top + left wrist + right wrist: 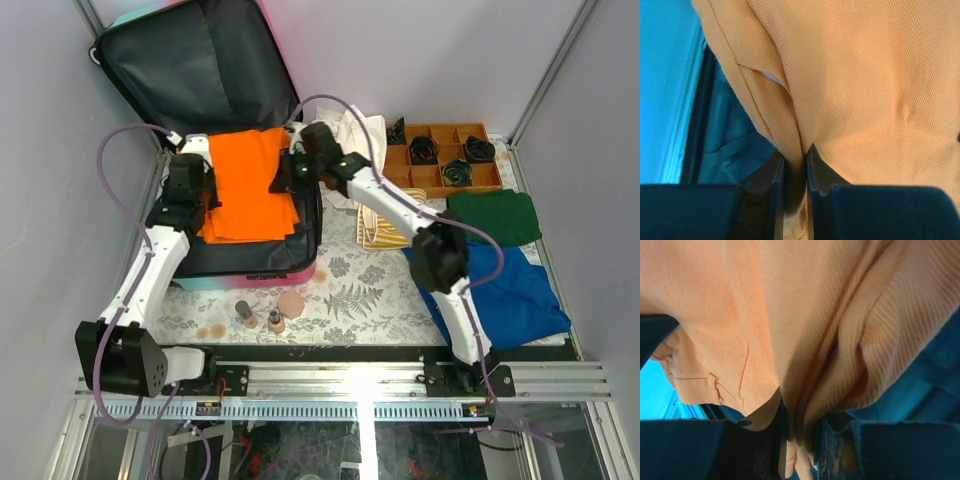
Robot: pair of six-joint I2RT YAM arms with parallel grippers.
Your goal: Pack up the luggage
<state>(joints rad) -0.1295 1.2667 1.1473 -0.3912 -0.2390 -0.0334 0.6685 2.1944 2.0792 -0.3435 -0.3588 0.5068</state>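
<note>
The luggage lies open at the back left, its dark-lined lid propped up behind. An orange garment is spread over its lower half. My left gripper is at the garment's left edge, and in the left wrist view this gripper is shut on a fold of the orange cloth. My right gripper is at the garment's right edge. Seen from the right wrist, it is shut on bunched orange fabric. The dark lining shows below the cloth.
A wooden compartment tray with black rolled items stands at the back right. A cream cloth and a striped item lie beside the suitcase. Green and blue cloths are on the right. Small bottles stand in front of the suitcase.
</note>
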